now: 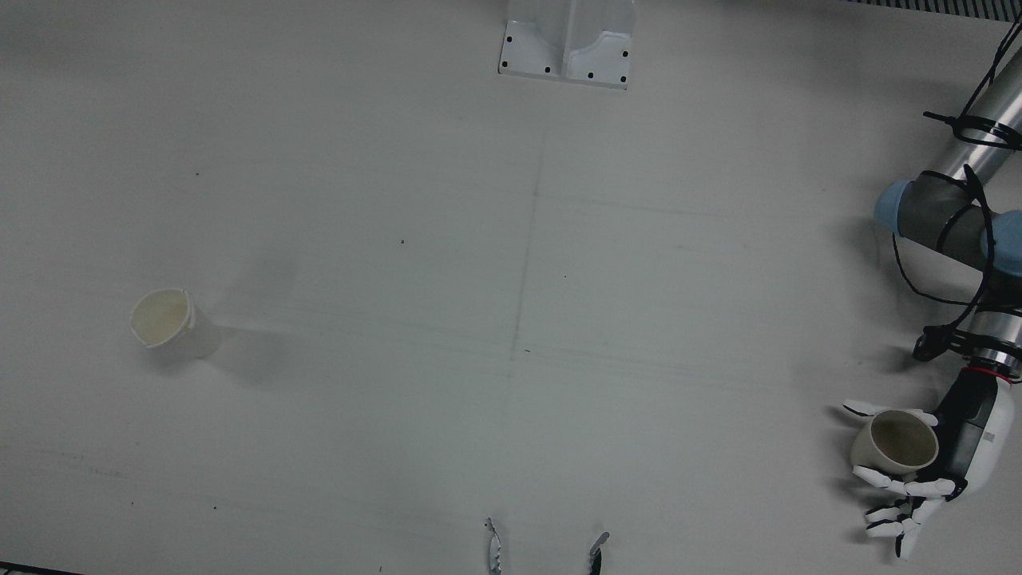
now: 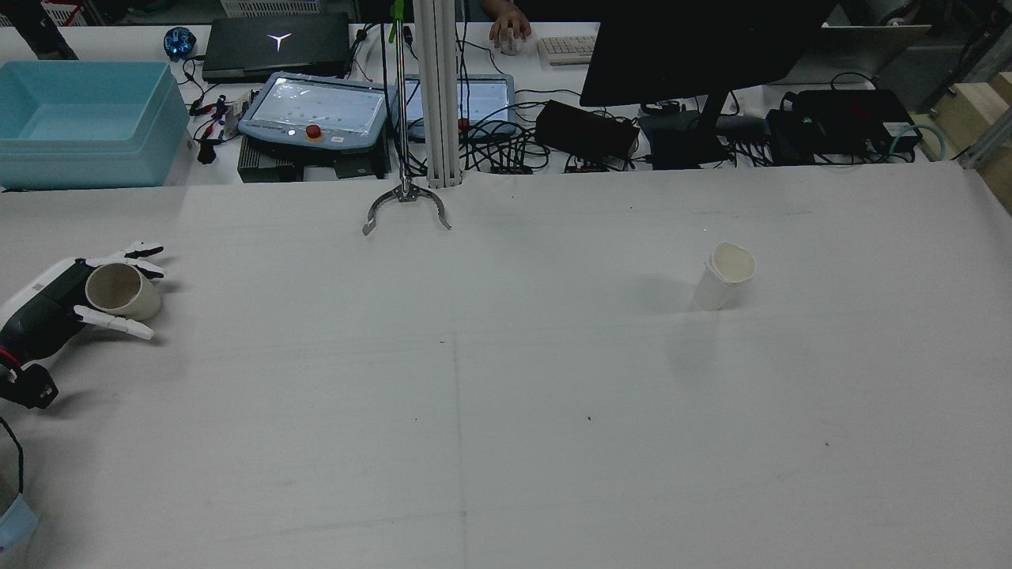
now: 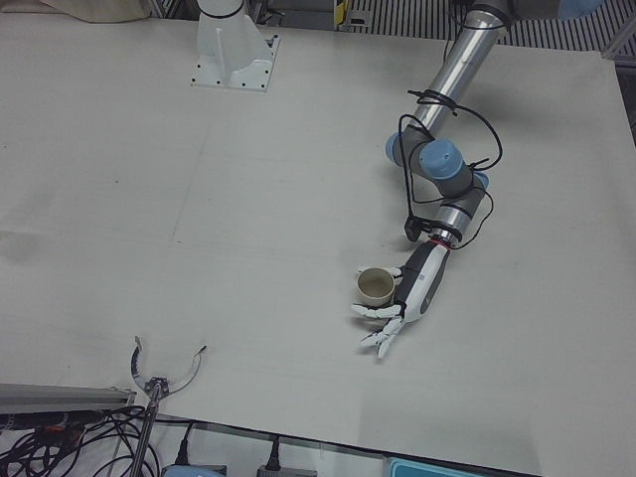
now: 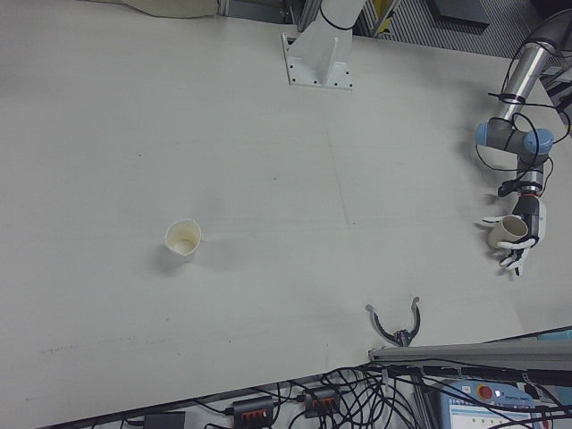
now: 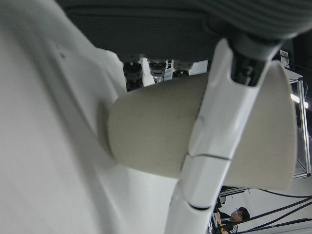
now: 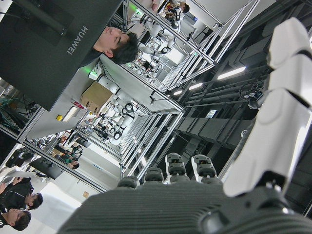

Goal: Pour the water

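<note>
beige cup point(image 1: 894, 451) upright, in hand | white cup point(image 1: 172, 323) upright, far side

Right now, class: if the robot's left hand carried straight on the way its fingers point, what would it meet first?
Nothing on the table, it seems. The left hand, closed around a beige cup, points toward the operators' edge; bare table lies ahead, then the operators' desk beyond, though depth is unclear.

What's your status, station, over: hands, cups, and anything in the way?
Left hand shut on beige cup, upright. Right hand visible only in its own view, fingers apart. White cup stands far across the table. Path between clear.
</note>
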Robot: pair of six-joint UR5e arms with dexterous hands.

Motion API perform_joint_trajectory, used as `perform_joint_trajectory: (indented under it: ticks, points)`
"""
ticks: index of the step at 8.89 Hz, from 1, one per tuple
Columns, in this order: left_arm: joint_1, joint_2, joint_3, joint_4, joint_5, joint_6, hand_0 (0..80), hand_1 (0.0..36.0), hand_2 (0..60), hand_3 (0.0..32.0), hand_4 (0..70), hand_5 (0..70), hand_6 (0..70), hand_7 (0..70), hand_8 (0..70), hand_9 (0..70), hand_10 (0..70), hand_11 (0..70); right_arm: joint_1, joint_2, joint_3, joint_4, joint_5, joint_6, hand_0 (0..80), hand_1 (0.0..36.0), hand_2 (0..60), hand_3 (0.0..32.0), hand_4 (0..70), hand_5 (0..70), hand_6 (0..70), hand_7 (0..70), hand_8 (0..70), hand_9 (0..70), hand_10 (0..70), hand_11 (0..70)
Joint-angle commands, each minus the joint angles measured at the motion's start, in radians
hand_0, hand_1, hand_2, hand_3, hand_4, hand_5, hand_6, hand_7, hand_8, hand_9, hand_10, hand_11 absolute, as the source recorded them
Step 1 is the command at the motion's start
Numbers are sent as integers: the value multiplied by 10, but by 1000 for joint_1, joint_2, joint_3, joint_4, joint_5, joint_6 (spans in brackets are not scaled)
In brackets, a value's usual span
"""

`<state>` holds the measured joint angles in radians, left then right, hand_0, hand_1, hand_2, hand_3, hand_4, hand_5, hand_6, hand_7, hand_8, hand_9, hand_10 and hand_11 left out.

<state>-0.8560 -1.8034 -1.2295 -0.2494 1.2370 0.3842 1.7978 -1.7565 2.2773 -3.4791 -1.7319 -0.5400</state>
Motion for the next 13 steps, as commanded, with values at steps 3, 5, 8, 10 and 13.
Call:
perform_joint_trajectory:
  ticks: [3, 5, 8, 10, 13]
  points:
    - [-99, 9, -112, 117, -2, -95, 800, 360, 600, 0, 700, 700, 493, 629, 226, 271, 216, 346, 0, 0, 1, 0, 0, 2, 461, 130, 148, 18, 13, 52, 109, 72, 40, 20, 0, 0]
    - [-140, 54, -288, 198, 16, -154, 800, 360, 600, 0, 700, 700, 492, 623, 237, 273, 208, 334, -9, -1, -8, 8, 2, 0, 463, 134, 158, 20, 22, 53, 114, 78, 40, 18, 0, 0]
    - [-132, 107, -375, 206, 62, -220, 800, 360, 600, 0, 700, 700, 496, 613, 227, 264, 197, 318, -124, 2, -93, 14, 3, -3, 456, 128, 151, 0, 0, 53, 94, 36, 48, 33, 0, 0]
    - [-130, 104, -396, 167, 183, -264, 800, 360, 600, 0, 700, 700, 487, 600, 223, 256, 189, 307, -224, 2, -165, 20, 3, -9, 461, 137, 150, 8, 0, 56, 88, 20, 51, 40, 0, 0]
    - [-88, 96, -469, 220, 203, -271, 800, 360, 600, 0, 700, 700, 540, 658, 270, 321, 207, 330, -271, 20, -336, 200, 98, 3, 458, 140, 140, 0, 0, 57, 39, 0, 64, 64, 0, 0]
